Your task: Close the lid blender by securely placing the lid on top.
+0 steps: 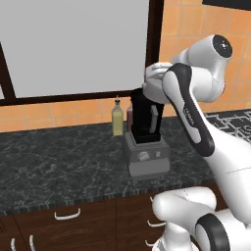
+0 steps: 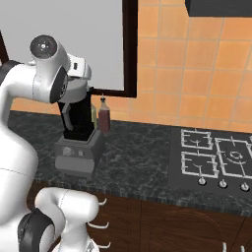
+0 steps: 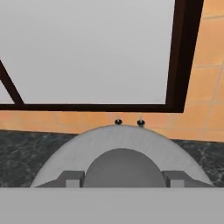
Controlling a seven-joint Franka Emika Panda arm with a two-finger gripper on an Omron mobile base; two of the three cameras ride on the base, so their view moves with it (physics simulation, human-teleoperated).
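Observation:
The blender (image 1: 145, 122) stands on the dark counter, a black jar on a boxy grey base with a round dial; it appears again as the blender (image 2: 77, 123). My gripper (image 3: 122, 178) hangs straight over the jar top. In the hand view the light-grey lid (image 3: 118, 140) spreads wide below me, and its raised knob sits between my fingertips (image 3: 72, 178), which press against its sides. From the right base view the lid (image 2: 75, 93) is held tilted at the jar's rim, under my hand. The jar's mouth is hidden beneath it.
A yellowish oil bottle (image 1: 117, 121) and a dark red bottle (image 2: 104, 120) stand just behind the blender, against the tiled wall under the window (image 1: 73, 44). A gas hob (image 2: 216, 157) lies to the right. Drawers with handles (image 1: 67, 214) line the counter front.

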